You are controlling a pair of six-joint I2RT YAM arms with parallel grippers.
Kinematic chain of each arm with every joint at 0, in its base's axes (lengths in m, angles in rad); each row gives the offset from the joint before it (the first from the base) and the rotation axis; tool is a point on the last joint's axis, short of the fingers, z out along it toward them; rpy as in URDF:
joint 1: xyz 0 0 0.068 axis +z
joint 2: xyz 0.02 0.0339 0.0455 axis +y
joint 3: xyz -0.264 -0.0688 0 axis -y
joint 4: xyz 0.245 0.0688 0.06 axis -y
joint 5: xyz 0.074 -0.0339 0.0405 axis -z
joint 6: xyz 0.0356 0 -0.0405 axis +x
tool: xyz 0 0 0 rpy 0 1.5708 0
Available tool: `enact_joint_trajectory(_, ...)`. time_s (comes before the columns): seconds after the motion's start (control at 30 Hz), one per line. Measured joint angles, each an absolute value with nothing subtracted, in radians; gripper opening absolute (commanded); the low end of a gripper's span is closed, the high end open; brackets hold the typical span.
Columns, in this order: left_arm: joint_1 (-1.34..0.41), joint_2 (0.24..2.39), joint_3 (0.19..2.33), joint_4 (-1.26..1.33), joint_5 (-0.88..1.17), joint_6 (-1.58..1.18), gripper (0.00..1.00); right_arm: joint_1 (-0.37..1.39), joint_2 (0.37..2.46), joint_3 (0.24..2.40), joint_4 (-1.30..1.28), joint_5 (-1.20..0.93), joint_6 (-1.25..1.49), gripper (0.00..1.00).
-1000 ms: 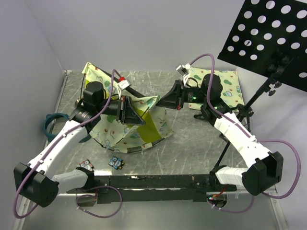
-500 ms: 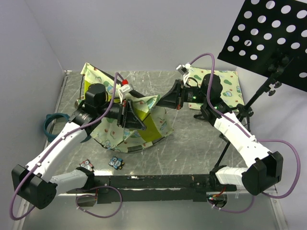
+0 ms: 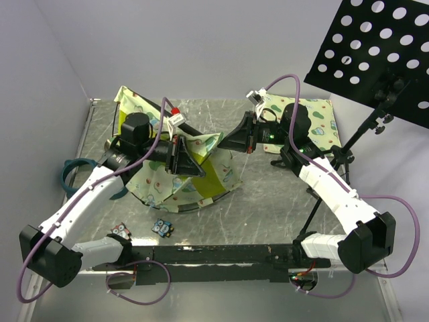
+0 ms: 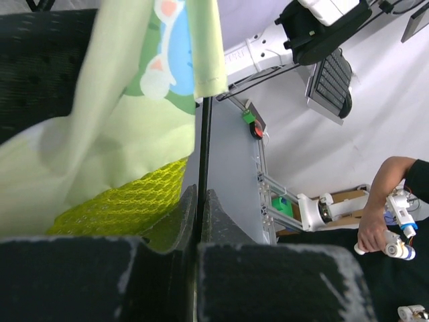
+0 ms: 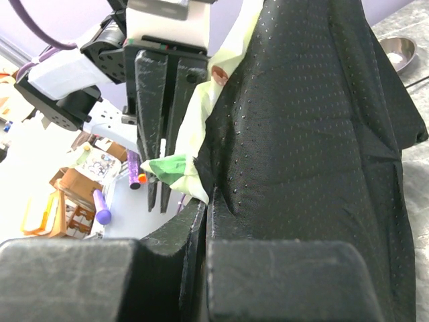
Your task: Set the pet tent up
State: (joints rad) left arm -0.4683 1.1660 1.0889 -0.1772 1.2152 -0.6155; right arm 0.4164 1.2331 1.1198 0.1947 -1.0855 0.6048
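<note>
One pet tent (image 3: 213, 176), pinched by left hand (image 4: 200, 198), right hand (image 5: 206, 204)

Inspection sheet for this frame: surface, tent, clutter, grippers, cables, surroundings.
Surface: grey scratched table.
Job's things: tent part-raised, slumped left of centre.
Clutter: printed mat far right; teal ring at left edge; two small printed squares near front.
Grippers: left gripper shut on tent pole; right gripper shut on tent's black sheet.
Cables: purple cables loop off both arms.
Surroundings: black perforated stand at right; grey walls.
</note>
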Motion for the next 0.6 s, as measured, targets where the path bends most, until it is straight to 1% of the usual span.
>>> enact_joint_trajectory(0.6,-0.41,1.181,1.096,-0.162,1.252,-0.641,0.01,0.411,1.236,1.12,0.216,-1.09,0.613,0.0)
